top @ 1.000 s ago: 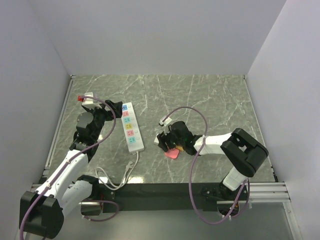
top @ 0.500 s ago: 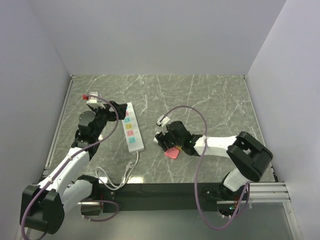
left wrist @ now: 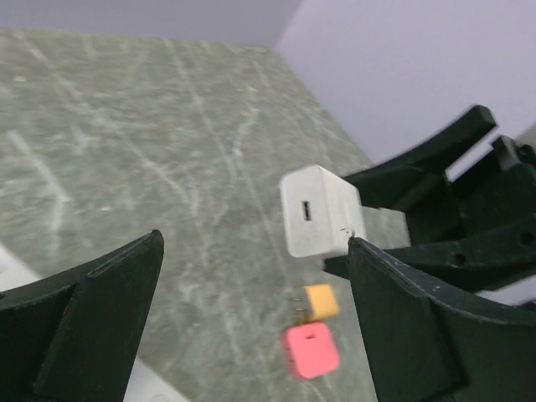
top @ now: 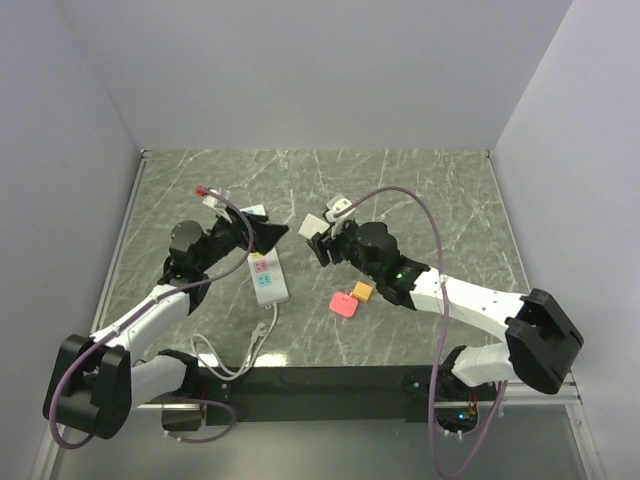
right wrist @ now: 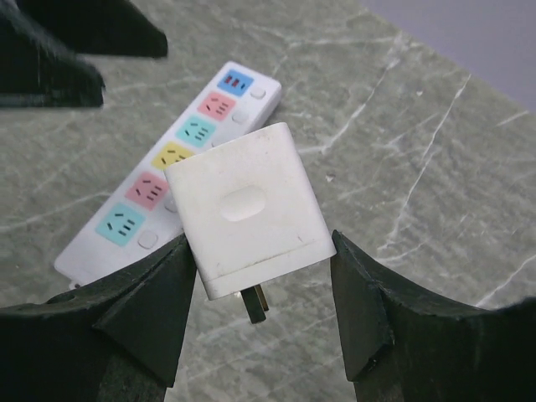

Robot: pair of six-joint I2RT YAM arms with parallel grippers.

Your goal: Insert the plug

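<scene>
Pale lilac walls close in a grey-green marbled tabletop (top: pixel 420 200) on three sides, with the two arms reaching in from its near edge. The right gripper (right wrist: pixel 260 264) is clamped on the white square plug adapter (right wrist: pixel 247 209), one black finger pressed on each of its side faces, its metal prongs sticking out below between the fingertips. The plug hangs in the air above the marble, raised off the surface and off to the right of the white plastic power strip (right wrist: pixel 180 167), not touching it. The left gripper (left wrist: pixel 253 243) faces it with its fingers spread wide and nothing between them; in the left wrist view the plug shows straight ahead in the gap, a small port on its near face (whether it lies within reach of those fingers cannot be told). From above, the left gripper hovers over the far part of the strip, hiding sockets just short of that end. Outward from the grippers, a small orange plug with metal prongs (top: pixel 362 291) and a pink rounded square block (top: pixel 343 305) lie just beside each other on the marble, to the right of the strip's near end. Counted: one white plug, one strip with six coloured sockets showing in the right wrist view, one orange piece, one pink piece. The strip's thin white cord (top: pixel 235 360) curls towards the near edge.
</scene>
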